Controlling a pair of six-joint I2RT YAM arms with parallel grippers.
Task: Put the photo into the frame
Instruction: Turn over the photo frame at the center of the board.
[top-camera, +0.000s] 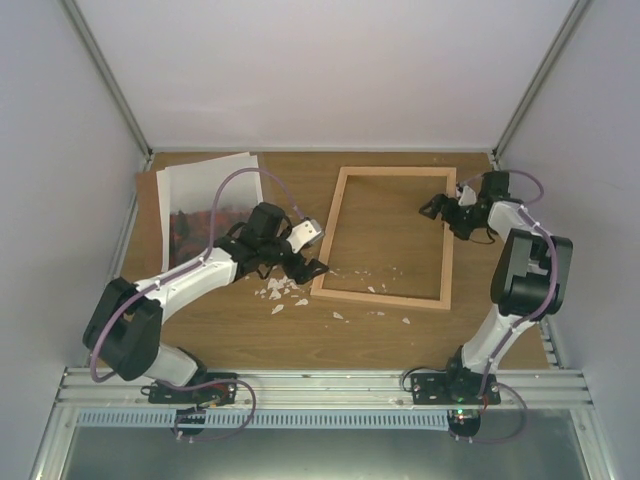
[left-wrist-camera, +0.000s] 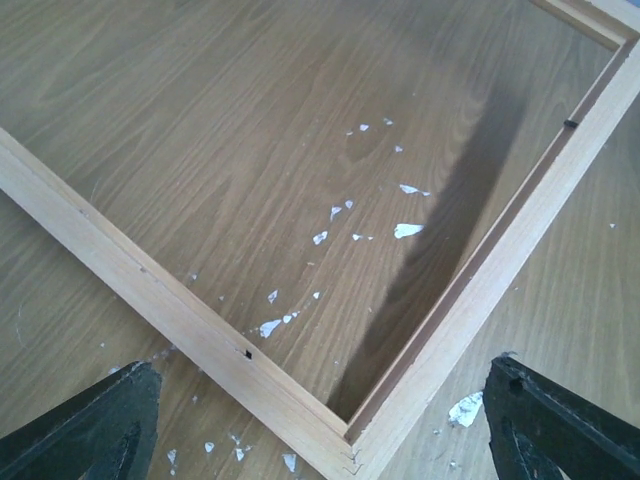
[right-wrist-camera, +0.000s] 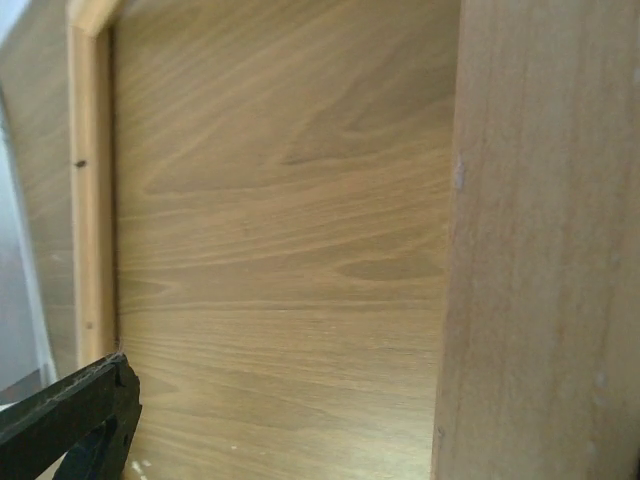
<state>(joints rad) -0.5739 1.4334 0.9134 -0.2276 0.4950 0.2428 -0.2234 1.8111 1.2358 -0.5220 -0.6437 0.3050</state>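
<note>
Wood table (top-camera: 300, 345), walls (top-camera: 330, 70) close around. The frame (top-camera: 380, 296) lies flat mid-table, the photo (top-camera: 205, 185) far-left, apart from it. The left gripper (top-camera: 305, 262) gapes wide over its near corner; the right gripper (top-camera: 437, 207) sits at the far-right rail, spread wide.

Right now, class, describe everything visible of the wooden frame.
The frame is a large rectangle of thin, pale wood rails with mitred corners and small dark notches on the inner edge. It lies flat on the table, slightly skewed, without the photo; table grain shows through it. White scraps lie inside and beside it. The open left gripper hovers at its near-left corner; the right gripper is over its right rail, contact unclear.
</note>
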